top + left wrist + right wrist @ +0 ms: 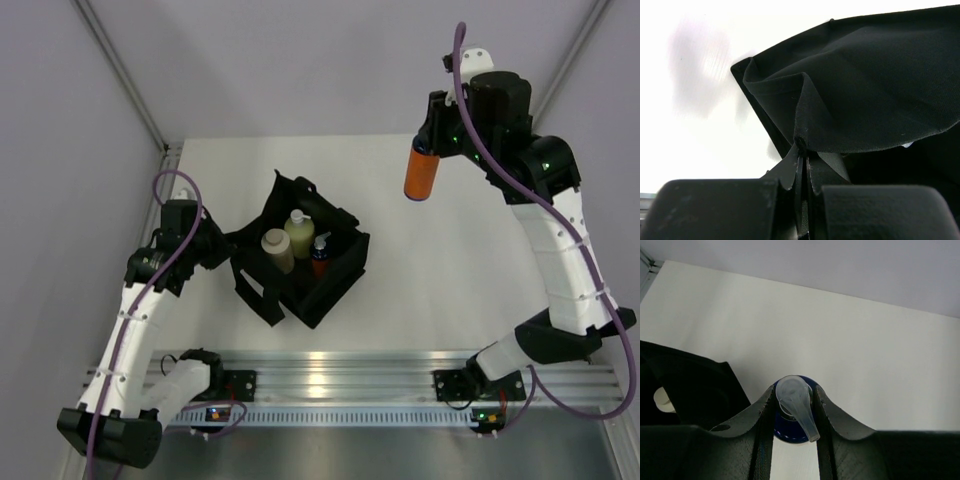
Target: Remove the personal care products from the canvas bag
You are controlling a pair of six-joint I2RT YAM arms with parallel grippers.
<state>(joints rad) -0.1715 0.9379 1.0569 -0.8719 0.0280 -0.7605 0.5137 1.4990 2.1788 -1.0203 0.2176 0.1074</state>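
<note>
The black canvas bag (300,250) stands open left of the table's middle. Inside it stand a beige bottle (277,249), a pale yellow-green bottle (301,233) and an orange bottle with a dark-blue band (320,256). My right gripper (432,143) is shut on a second orange bottle (423,172) and holds it high above the far right of the table. In the right wrist view its pump cap (796,406) sits between my fingers (752,415). My left gripper (226,247) is shut on the bag's left edge, pinching the black fabric (840,100).
A corner of the bag (685,385) shows at the left of the right wrist view. An aluminium rail (340,385) with both arm bases runs along the near edge. Grey walls enclose the white table (450,290) on the left, back and right.
</note>
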